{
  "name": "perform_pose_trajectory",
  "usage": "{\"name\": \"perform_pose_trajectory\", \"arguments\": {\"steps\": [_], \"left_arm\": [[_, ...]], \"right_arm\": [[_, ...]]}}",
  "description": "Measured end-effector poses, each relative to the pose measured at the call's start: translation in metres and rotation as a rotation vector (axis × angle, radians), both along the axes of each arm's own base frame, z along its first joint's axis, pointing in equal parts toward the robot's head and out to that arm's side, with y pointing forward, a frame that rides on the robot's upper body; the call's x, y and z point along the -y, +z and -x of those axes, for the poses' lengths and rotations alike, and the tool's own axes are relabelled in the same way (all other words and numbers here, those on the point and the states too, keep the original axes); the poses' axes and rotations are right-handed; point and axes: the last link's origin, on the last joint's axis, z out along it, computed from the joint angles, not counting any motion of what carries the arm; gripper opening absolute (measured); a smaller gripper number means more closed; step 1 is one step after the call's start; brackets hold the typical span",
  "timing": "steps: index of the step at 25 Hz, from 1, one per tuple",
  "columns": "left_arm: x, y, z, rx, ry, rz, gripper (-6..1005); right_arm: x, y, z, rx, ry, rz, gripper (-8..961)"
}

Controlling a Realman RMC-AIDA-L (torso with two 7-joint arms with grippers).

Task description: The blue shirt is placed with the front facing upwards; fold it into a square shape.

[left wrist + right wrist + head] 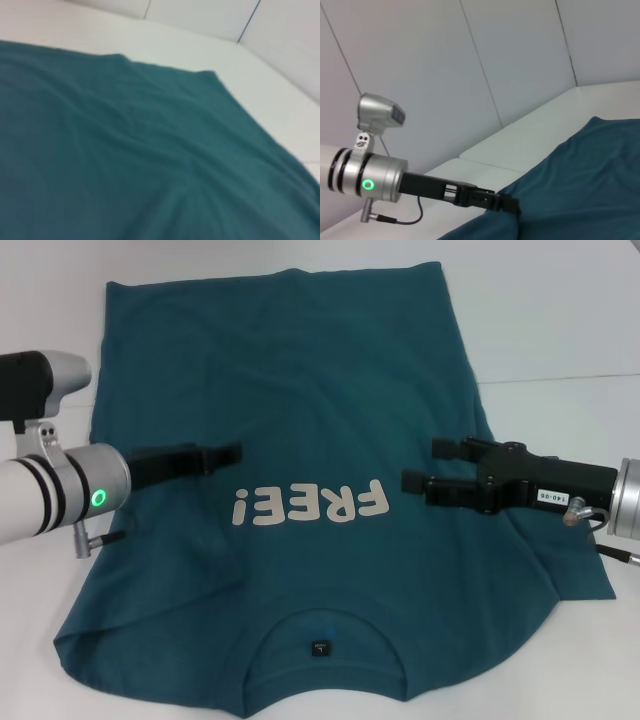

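The white table (pixel 560 310) carries the blue shirt (pixel 300 400), which lies spread flat over most of it, front up, with the collar at the near edge toward the robot and the hem at the far side. The cream "FREE!" lettering (pixel 308 506) runs across the chest and reads upside down in the head view, and a small black tag (pixel 319 647) sits inside the round collar. One sleeve fans out at the near left, the other at the near right under the right arm. The left arm reaches in level from the left, its silver wrist with a lit green ring just off the shirt's edge, and the left gripper (pixel 225 456) stretches over the cloth a little beyond the lettering; its black fingers lie together in a narrow closed line. The right arm comes in level from the right, and the right gripper (pixel 422 465) hangs over the shirt's right side, just beside the end of the lettering, its two fingers spread apart with nothing between them. In the right wrist view the left gripper (pixel 507 204) shows low at the shirt's edge.
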Motion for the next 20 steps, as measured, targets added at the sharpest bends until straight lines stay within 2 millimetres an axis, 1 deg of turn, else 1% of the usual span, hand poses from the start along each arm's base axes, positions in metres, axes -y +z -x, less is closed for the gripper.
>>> {"name": "perform_pose_trajectory", "arguments": {"steps": [3, 5, 8, 12, 16, 20], "left_arm": [[0.005, 0.005, -0.002, 0.03, -0.026, 0.013, 756], [0.012, 0.009, -0.001, 0.045, -0.058, 0.031, 755], [0.027, 0.016, -0.001, 0.103, -0.127, 0.051, 755], [0.049, 0.03, 0.002, 0.211, -0.235, 0.053, 753], [0.069, 0.042, 0.018, 0.277, -0.256, 0.037, 768], [0.083, 0.046, 0.029, 0.3, -0.252, 0.04, 788]], "right_arm": [[0.0, 0.001, -0.002, 0.001, -0.011, -0.008, 942], [0.0, 0.001, -0.004, 0.003, -0.021, -0.013, 942], [0.0, 0.002, -0.007, 0.007, -0.034, -0.02, 942], [-0.002, 0.003, -0.009, 0.008, -0.048, -0.03, 941], [-0.005, 0.006, -0.011, 0.009, -0.074, -0.04, 941], [-0.005, 0.01, -0.016, 0.006, -0.101, -0.04, 941]]}}
